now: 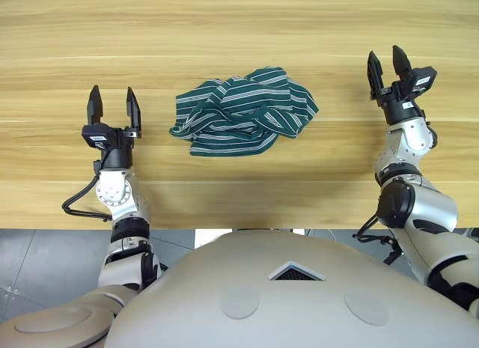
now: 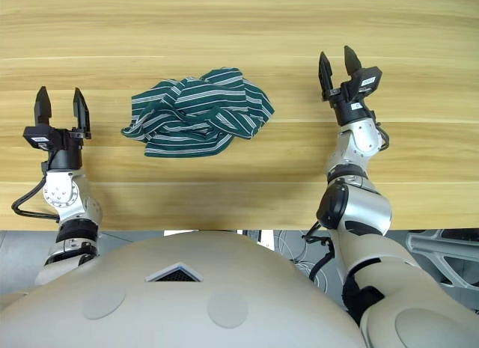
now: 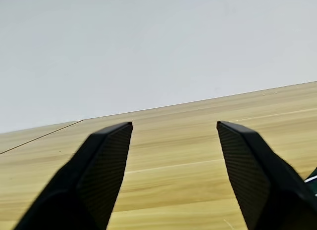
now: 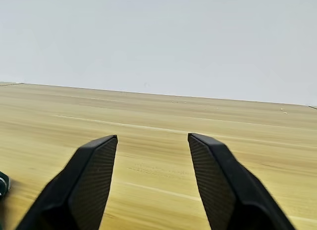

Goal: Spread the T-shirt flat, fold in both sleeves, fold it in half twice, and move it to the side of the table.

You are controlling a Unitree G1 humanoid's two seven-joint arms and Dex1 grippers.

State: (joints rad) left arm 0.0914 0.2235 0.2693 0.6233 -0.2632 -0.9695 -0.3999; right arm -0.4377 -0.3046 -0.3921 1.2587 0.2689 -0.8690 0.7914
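Observation:
A dark green T-shirt with white stripes [image 1: 243, 111] lies crumpled in a heap at the middle of the wooden table [image 1: 239, 34]. To its left my left gripper [image 1: 113, 99] stands open above the table, a short gap from the cloth, nothing between its fingers [image 3: 101, 175]. On the shirt's right my right gripper [image 1: 388, 62] is also open and holds nothing, its fingers [image 4: 89, 183] pointing toward the far edge. A sliver of the shirt [image 3: 312, 176] shows beside the left gripper in the left wrist view.
Bare wood stretches on all sides of the shirt, with wide room behind it and at both ends. The table's near edge [image 1: 45, 227] runs just behind my wrists. A pale wall [image 4: 158, 37] rises beyond the far edge.

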